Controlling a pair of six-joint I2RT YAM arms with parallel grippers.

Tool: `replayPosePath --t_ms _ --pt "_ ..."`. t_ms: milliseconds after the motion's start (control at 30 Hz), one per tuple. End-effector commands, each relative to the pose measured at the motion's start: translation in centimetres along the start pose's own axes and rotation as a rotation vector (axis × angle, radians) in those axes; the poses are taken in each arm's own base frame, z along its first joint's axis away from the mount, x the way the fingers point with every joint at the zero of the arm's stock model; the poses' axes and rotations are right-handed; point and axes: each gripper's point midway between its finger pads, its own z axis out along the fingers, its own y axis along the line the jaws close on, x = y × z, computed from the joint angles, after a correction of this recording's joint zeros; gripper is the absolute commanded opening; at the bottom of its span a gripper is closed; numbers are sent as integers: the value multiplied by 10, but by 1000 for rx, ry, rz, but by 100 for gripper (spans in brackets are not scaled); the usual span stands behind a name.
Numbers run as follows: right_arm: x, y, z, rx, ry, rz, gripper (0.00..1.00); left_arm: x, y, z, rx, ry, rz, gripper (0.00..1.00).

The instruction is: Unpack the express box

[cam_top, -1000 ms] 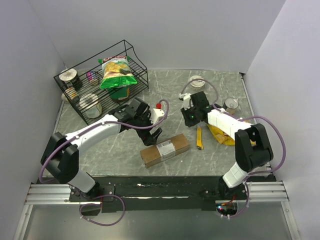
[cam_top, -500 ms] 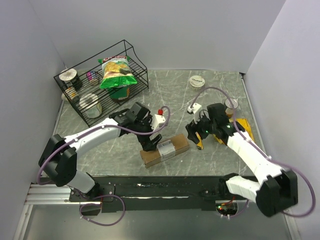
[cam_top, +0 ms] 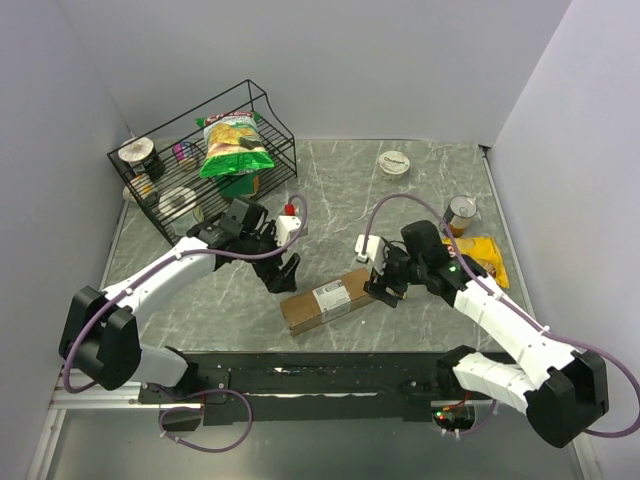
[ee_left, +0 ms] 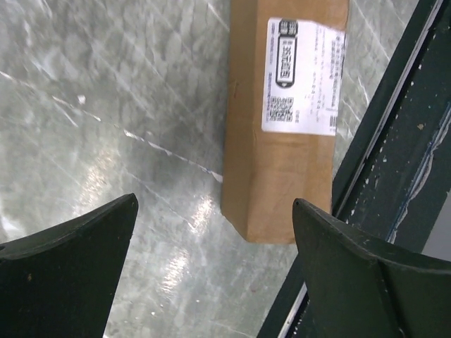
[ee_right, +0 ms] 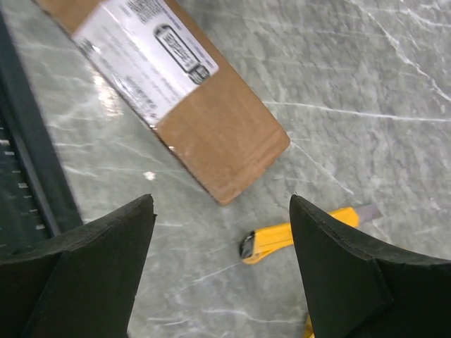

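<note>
Top cam: the express box (cam_top: 328,298) lies flat on the marble table (cam_top: 340,190), close to the front edge, label side up and angled a bit. The left gripper (cam_top: 283,272) hangs just off the box's left end and the right gripper (cam_top: 384,289) is over its right end. Can't tell from here if either one touches it. There's a wire rack (cam_top: 280,150) back left w/ a green chip bag (cam_top: 235,145) and some cans in it. A round white lid (cam_top: 394,162) sits at the back, w/ a can (cam_top: 461,211) and a yellow bag (cam_top: 487,260) over on the right.

Left wrist cam: the jaws are spread wide w/ nothing btwn them, so it's empty. The box runs away from the cam, white label (ee_left: 303,77) facing up, near end just past the fingers. A dark rail (ee_left: 394,176) runs alongside it on the right.

Right wrist cam: same deal, fingers far apart and holding nothing. The box's end pokes in from the upper left. A yellow utility knife (ee_right: 278,238) lies on the table just beside that end, not touching it.
</note>
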Motion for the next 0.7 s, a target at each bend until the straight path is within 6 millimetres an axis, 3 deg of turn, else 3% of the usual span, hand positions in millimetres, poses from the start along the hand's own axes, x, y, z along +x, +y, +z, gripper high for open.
replayPosePath --t_ms 0,233,300,467,667 --pt "-20 -28 8 145 -56 -117 82 5 -11 -2 67 -7 -30 97" --pt "-32 -10 24 26 -96 -390 84 15 -8 1 95 -4 -80 97" --pt "-28 0 28 -38 -85 -401 84 14 -9 -1 109 -9 -90 97" --pt "-31 4 25 -44 -83 -325 83 3 -18 0 176 -47 -109 96" --pt "-22 28 14 -71 -78 -279 81 -10 -26 16 264 -44 -139 97"
